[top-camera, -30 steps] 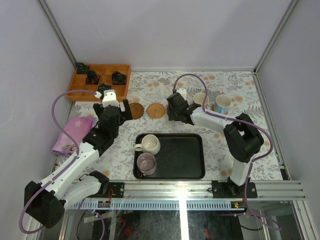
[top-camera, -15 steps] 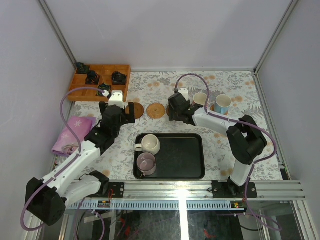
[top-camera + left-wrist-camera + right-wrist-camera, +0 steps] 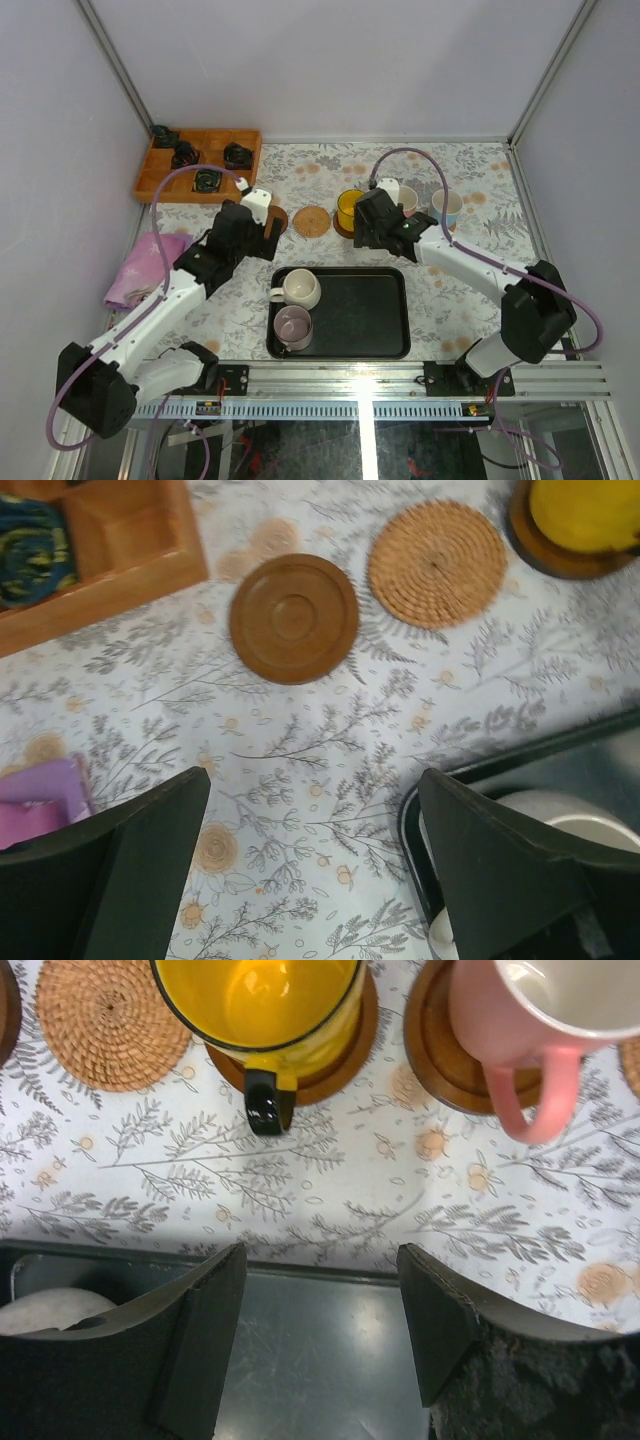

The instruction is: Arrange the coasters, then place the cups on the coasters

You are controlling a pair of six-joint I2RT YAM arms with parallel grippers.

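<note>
A yellow cup [image 3: 260, 995] with a black handle stands on a dark coaster [image 3: 335, 1065]; in the top view this yellow cup [image 3: 350, 208] is just left of my right gripper [image 3: 372, 235]. The right gripper [image 3: 320, 1255] is open and empty above the tray's far edge. A pink-handled cup [image 3: 520, 1010] sits on a coaster [image 3: 435, 1055], and a blue-handled cup [image 3: 446, 207] stands further right. Two coasters lie bare: a dark one [image 3: 294, 618] and a woven one [image 3: 437, 551]. My left gripper [image 3: 312, 780] hangs open over the table near them. A cream cup [image 3: 298, 288] and a lilac cup [image 3: 292, 325] sit in the tray.
The black tray [image 3: 370, 315] lies at the near middle. A wooden compartment box [image 3: 200, 165] with dark items stands at the far left, and a purple cloth [image 3: 140, 265] lies by the left wall. Metal frame posts and walls bound the table.
My right gripper has opened wider and moved up and to the right, uncovering the yellow cup on its coaster. The left gripper has swung right toward the tray's corner and narrowed slightly.
</note>
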